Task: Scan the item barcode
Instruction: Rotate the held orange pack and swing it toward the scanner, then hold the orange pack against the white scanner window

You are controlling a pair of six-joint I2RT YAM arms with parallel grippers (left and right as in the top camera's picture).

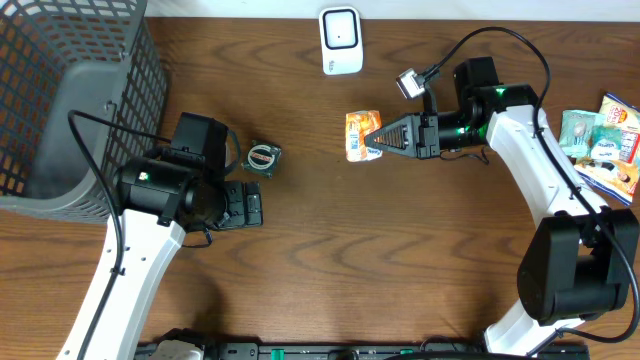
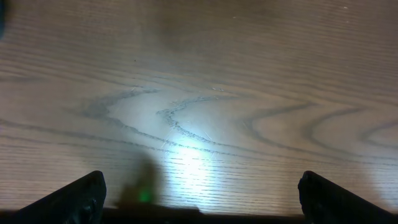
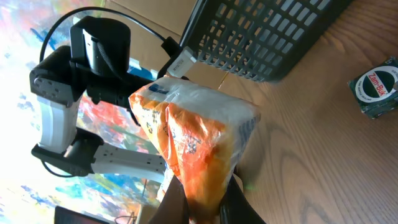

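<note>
Right hand (image 1: pixel 373 137) pinches orange packet (image 1: pixel 356 130); left hand (image 1: pixel 243 205) agape.

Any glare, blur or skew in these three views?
Left wrist: bright glare patch on the table, with a faint green glow just below it, and the far wood is soft. Right wrist: the frame is strongly tilted; the orange packet fills the centre and is blurred. Overhead: even light, sharp throughout.
</note>
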